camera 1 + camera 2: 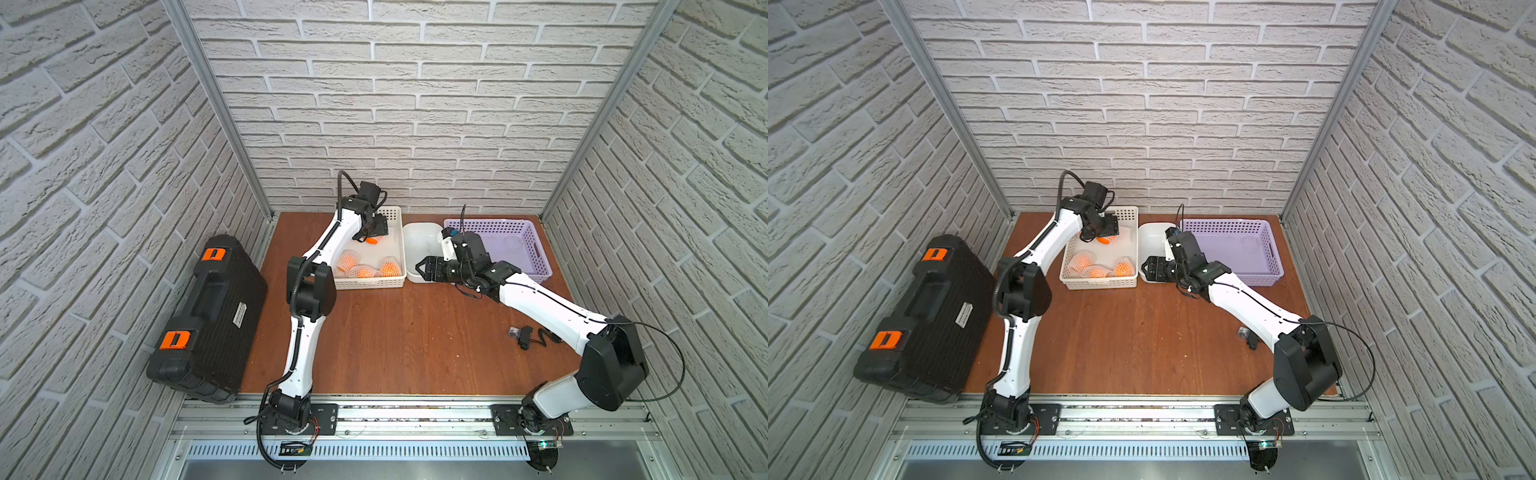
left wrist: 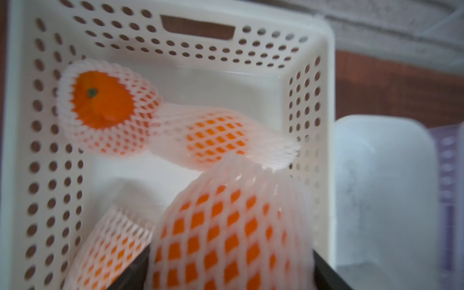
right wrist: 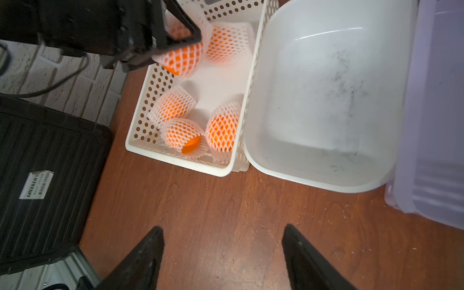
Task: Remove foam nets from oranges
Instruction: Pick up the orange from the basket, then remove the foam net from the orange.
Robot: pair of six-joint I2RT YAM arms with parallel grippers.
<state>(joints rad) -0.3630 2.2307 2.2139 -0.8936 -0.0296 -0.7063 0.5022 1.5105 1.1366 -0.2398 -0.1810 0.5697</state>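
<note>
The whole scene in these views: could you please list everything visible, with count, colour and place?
Perforated basket: one, white, far side of the table, left of centre.
Oranges: six seen, orange, inside that basket.
Foam nets: six, white, one around each orange.
Basin: one, white, between the two baskets.
Purple basket: one, lilac, far right.
Tool case: one, black with two orange latches, beside the table's left edge.
Small gadget with cable: one, black, on the table near the right arm.
Table: one, reddish-brown wood.
Left tool: black, in the white basket, closed on one netted orange.
Right tool: black, open, by the basin's near left corner.
</note>
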